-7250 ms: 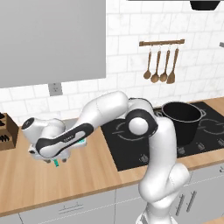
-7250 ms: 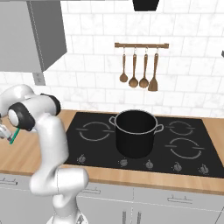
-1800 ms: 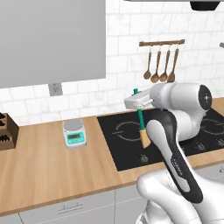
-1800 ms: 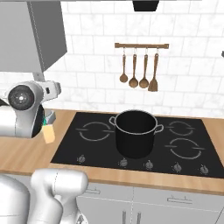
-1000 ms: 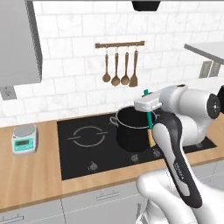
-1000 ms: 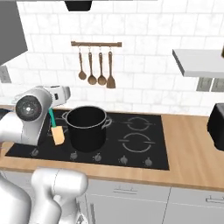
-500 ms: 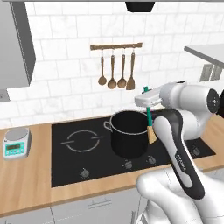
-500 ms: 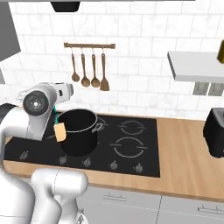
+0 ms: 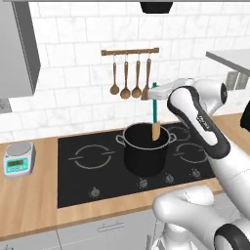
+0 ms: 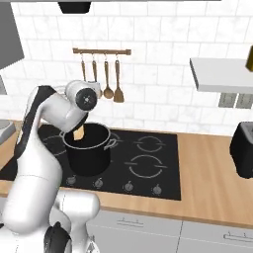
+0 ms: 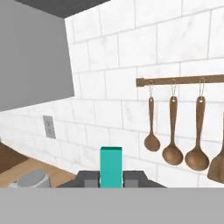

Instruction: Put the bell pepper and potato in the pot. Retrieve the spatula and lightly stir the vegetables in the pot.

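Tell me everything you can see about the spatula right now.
The spatula is slim, with a long teal handle and a small pale yellow-orange square blade. It hangs nearly upright, handle up, its top end clamped in the shut jaws of the gripper. The blade dips inside the rim of the black pot on the cooktop. In the hand view the teal handle end shows between the fingertips. What the blade touches is hidden.

The arm (image 9: pixel 197 119) is glossy white with rounded, bulbous links, dark grey bands at its joints and a grey round cap on one joint.
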